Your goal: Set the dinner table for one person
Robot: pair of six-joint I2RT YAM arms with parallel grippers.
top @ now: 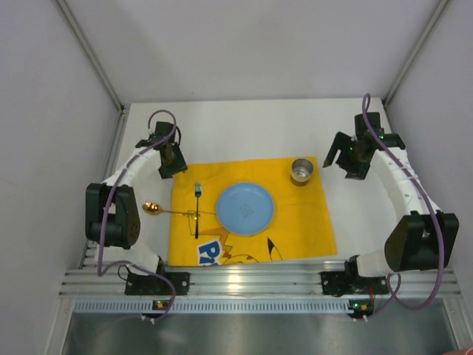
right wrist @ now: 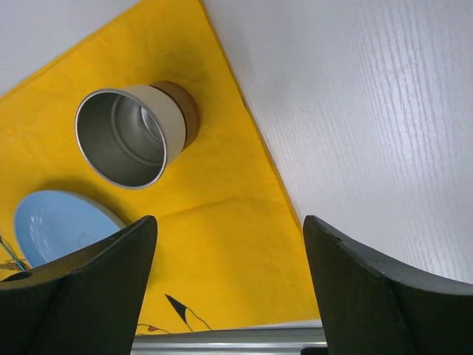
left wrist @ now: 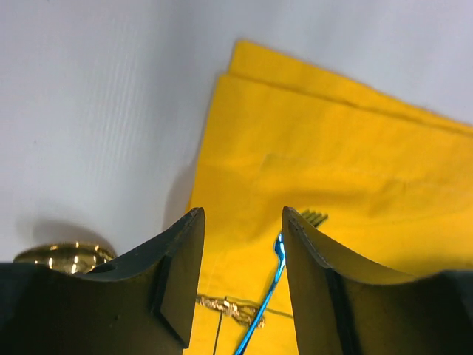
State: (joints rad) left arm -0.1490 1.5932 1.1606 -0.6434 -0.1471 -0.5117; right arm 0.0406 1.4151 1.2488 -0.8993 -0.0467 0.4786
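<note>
**Dinner table** (top: 259, 129): white top lying under and all round the blue plate (top: 244, 208). Its long axis is judged to run left to right across the arms, and no end reads as a front.

**Yellow mat** (top: 295, 229): spread beneath the plate and squared to the table.

**Left gripper** (left wrist: 242, 213): held beyond and left of the plate, fingers spread, nothing between them.

**Right gripper** (right wrist: 229, 220): held beyond and well right of the plate, fingers spread wide, nothing between them.

**Metal cup** (top: 301, 171): upright, beyond and right of the plate.

**Fork** (top: 197, 211): just left of the plate, with its axis near to far and its tines pointing away from the arms.

**Gold spoon** (top: 154, 208): left of the plate, with its bowl off the mat and its handle aimed at the plate, crossing the fork.

**Step in hand**, as judged: the spoon is to be straightened. It is best gripped near the bowl, away from the crossing, and lifted clear before it is turned, so that the fork is not dragged.
</note>
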